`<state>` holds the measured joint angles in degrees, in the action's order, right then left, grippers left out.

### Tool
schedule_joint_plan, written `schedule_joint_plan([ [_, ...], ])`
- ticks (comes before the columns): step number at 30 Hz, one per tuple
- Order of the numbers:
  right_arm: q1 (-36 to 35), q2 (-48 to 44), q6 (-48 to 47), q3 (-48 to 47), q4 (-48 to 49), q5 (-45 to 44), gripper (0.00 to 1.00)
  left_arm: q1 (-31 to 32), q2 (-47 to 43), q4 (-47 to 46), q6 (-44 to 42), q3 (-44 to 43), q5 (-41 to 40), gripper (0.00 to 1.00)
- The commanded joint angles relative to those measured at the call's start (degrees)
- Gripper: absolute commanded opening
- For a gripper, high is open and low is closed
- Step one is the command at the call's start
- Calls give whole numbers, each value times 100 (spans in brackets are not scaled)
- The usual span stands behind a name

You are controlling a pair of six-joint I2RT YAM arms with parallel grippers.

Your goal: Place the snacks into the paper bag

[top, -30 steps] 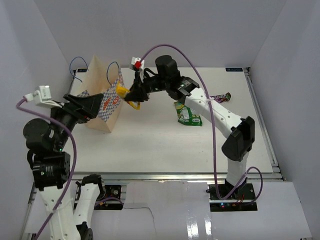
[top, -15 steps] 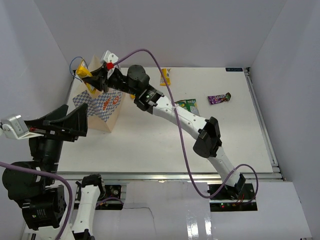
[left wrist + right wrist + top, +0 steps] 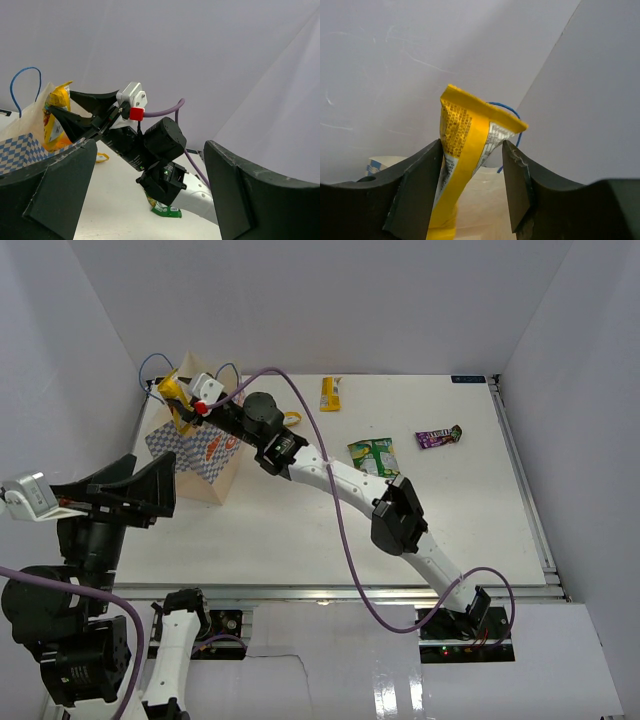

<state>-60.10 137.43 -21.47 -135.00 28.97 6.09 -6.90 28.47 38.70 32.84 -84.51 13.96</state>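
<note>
The paper bag, blue-and-white checkered with blue cord handles, stands at the far left of the table. My right gripper reaches over its open top. Its jaws stand apart around an orange-yellow snack bag; the packet leans on the left finger, with a gap to the right one. The bag's tan inside lies below. My left gripper hovers open and empty, near side of the bag. On the table lie a yellow wrapper, a small yellow wrapper, a green bag and a purple packet.
The right arm stretches diagonally across the table's middle, above the green bag. White walls enclose the table on three sides. A purple cable loops above the right arm.
My right arm swung left with the orange-yellow bag from beside the paper bag to over its top, and its jaws parted. My left gripper drew back from the bag.
</note>
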Motion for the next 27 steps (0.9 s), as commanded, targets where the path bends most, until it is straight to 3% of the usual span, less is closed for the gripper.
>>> schedule_joint_plan([
  [1, 15, -84, -357, 44, 592, -117, 57, 4, 238, 103, -6, -118, 107, 98],
  [5, 7, -216, -340, 53, 548, -2, 64, 4, 361, 94, 55, -136, 440, 98],
  [15, 33, -690, -182, 158, 294, 138, 68, 4, 607, 33, 249, -162, 1056, 98],
  [19, 252, -1610, 326, 359, -636, 1670, 83, -40, 747, -116, 372, -154, 1398, 98],
  [22, 656, -2427, 966, 1070, -1357, 3173, 85, -154, 1002, -362, 599, -48, 1881, 98],
  [25, 1227, -3314, 1548, 2387, -1535, 4606, 89, -400, 1335, -538, 785, 232, 2425, 98],
  [27, 1701, -3808, 1673, 3608, -1657, 4980, 91, -497, 1468, -679, 856, 460, 2533, 98],
])
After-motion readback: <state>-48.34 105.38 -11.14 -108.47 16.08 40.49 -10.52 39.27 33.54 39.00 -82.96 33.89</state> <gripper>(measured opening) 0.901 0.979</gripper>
